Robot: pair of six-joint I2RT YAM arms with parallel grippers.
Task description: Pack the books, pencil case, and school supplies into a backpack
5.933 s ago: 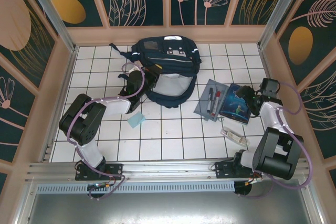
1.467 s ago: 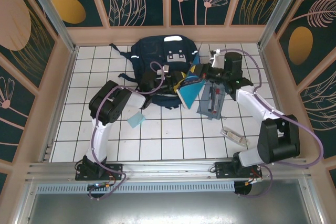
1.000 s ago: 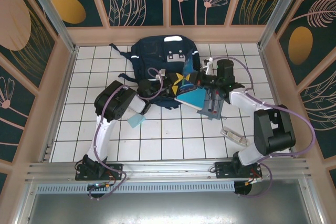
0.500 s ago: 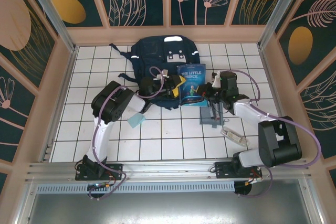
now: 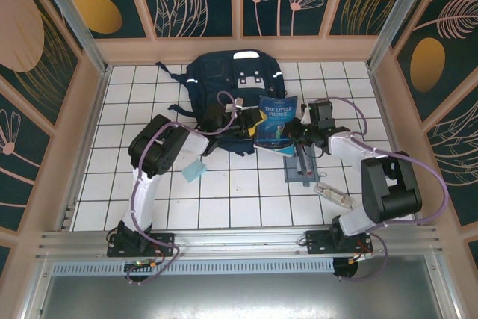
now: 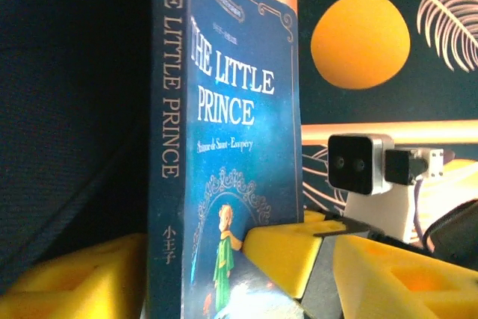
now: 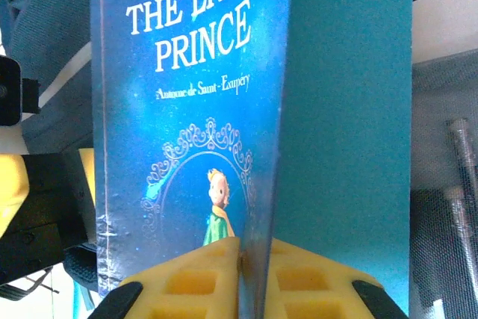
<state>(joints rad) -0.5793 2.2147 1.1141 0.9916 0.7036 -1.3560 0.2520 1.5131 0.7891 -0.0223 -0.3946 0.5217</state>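
Observation:
The navy backpack [image 5: 224, 72] lies at the back centre. A blue book, "The Little Prince" [image 5: 278, 119], is held tilted, cover up, at the backpack's front right edge, between both arms. My right gripper [image 5: 296, 132] [image 7: 252, 259] is shut on the edge of the book's front cover. My left gripper [image 5: 251, 120] [image 6: 235, 259] straddles the spine end, jaws still apart: one finger lies by the back cover, and the other finger [image 6: 403, 274] is clear of the front cover. The grey-blue pencil case [image 5: 305, 166] lies on the tiles with red and black pens on it.
A small light-blue flat piece [image 5: 194, 171] lies beside the left arm. A whitish oblong piece [image 5: 334, 193] rests near the right arm's base. Wooden walls enclose the tiled floor, and the near tiles are free.
The book has swung from a tilted, teal-side-up pose to one with its cover facing up. My left jaws have narrowed around its spine end. The right grip looks unchanged.

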